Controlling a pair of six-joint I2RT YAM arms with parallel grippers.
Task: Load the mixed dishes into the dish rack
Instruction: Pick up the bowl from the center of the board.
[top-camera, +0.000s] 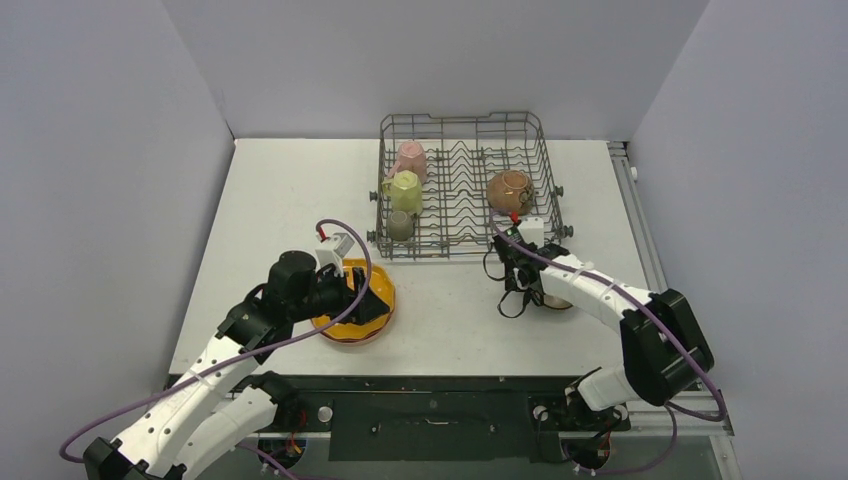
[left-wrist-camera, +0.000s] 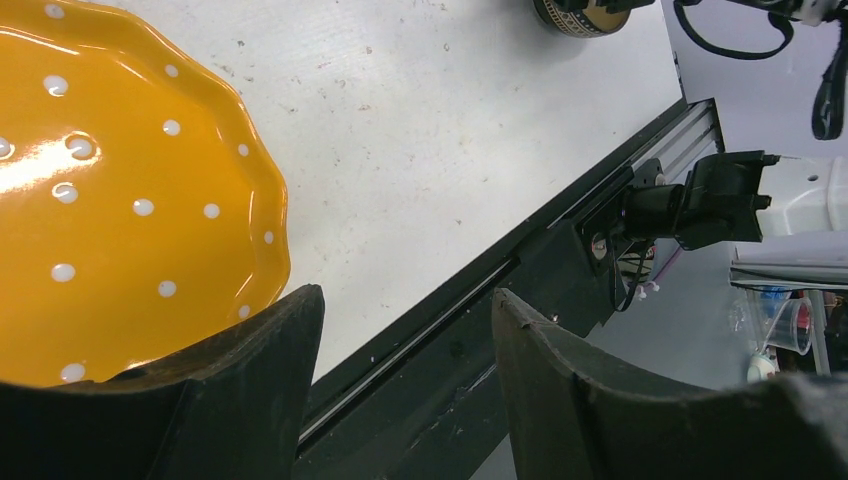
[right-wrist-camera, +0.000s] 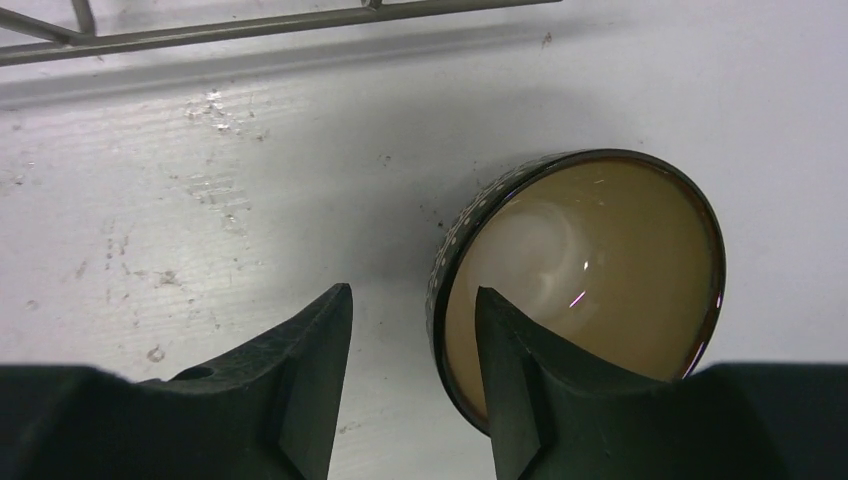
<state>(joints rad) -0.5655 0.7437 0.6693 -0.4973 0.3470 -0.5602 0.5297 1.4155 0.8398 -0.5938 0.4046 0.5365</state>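
Observation:
The dish rack (top-camera: 462, 119) stands at the back and holds a pink mug (top-camera: 410, 157), a pale yellow mug (top-camera: 405, 191), a small grey cup (top-camera: 400, 226) and one brown bowl (top-camera: 511, 190). A second brown bowl (right-wrist-camera: 600, 270) with a tan inside sits on the table in front of the rack. My right gripper (right-wrist-camera: 415, 292) is open astride its rim, one finger inside the bowl and the other outside, apart from the wall. The orange dotted plate (left-wrist-camera: 130, 200) lies on a pink plate (top-camera: 350, 340). My left gripper (left-wrist-camera: 408, 293) is open at the orange plate's edge, holding nothing.
The rack's front wire (right-wrist-camera: 250, 30) runs just beyond the right gripper. The table's black front rail (left-wrist-camera: 560, 260) lies under the left gripper's jaws. Grey walls close in the table on three sides. Purple cables loop over both arms.

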